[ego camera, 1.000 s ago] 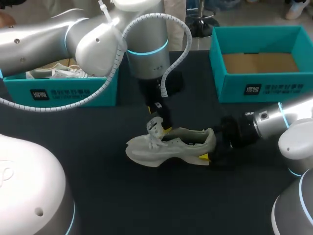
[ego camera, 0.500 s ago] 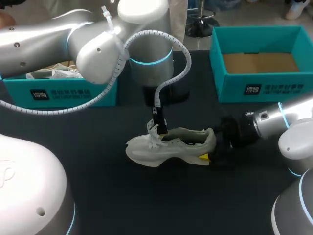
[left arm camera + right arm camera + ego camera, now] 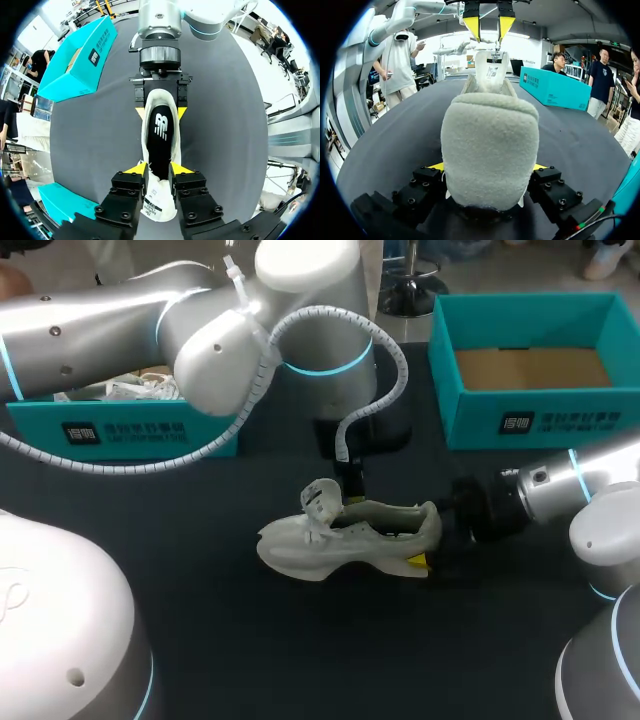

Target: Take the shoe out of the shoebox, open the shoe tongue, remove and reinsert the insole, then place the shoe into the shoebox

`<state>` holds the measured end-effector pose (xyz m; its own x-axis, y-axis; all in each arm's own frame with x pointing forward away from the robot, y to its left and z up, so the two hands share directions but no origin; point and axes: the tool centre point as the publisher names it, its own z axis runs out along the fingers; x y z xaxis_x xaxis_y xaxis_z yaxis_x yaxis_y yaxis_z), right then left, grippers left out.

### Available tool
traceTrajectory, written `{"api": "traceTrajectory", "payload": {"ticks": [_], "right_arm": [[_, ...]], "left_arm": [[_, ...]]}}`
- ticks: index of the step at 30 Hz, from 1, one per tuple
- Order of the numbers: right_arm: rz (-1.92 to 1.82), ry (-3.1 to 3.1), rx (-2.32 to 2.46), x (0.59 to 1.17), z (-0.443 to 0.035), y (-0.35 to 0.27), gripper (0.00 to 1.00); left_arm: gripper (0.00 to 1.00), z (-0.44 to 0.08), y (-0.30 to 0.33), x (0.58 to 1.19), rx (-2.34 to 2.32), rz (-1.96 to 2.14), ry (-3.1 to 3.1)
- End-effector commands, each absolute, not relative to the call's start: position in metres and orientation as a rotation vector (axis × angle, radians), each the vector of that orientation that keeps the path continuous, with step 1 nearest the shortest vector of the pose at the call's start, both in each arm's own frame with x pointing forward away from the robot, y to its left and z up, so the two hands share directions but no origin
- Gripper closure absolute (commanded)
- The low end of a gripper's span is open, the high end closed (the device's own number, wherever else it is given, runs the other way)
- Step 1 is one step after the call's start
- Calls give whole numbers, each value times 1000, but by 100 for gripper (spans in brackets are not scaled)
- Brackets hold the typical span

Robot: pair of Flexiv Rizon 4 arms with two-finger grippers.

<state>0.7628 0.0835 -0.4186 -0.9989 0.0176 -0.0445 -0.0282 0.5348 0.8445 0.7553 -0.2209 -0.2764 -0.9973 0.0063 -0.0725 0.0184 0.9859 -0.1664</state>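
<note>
A pale grey shoe (image 3: pixel 345 535) lies on the black table, toe to the left, with its tongue (image 3: pixel 320 500) standing up. My right gripper (image 3: pixel 430 538) is shut on the heel (image 3: pixel 490 150), one finger on each side. My left gripper (image 3: pixel 352 490) hangs just over the shoe's opening, on the heel side of the tongue. Its fingers stand a little apart with nothing between them, as the right wrist view shows (image 3: pixel 489 27). In the left wrist view the black insole (image 3: pixel 160 135) lies ahead of the left gripper (image 3: pixel 159 167), and the tongue (image 3: pixel 160 202) shows through the gap.
An empty teal shoebox (image 3: pixel 530 425) stands at the back right. A second teal box (image 3: pixel 120 428) at the back left holds white paper and laces. My left arm's cable loop (image 3: pixel 360 390) hangs above the shoe.
My left gripper has moved right, off the tongue and over the shoe's opening, and its fingers have drawn much closer together. The shoe and right arm have stayed put.
</note>
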Motion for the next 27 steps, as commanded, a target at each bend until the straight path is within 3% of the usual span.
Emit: {"api": "traceTrajectory", "payload": {"ticks": [1, 16, 27], "right_arm": [[1486, 2712, -8, 763, -419, 85, 100], [1486, 2712, -8, 763, -419, 85, 100], [1486, 2712, -8, 763, -419, 85, 100]], "left_arm": [[100, -294, -243, 753, 58, -270, 3041], [100, -344, -264, 746, 196, -248, 3060], [100, -344, -264, 746, 196, -248, 3060]]}}
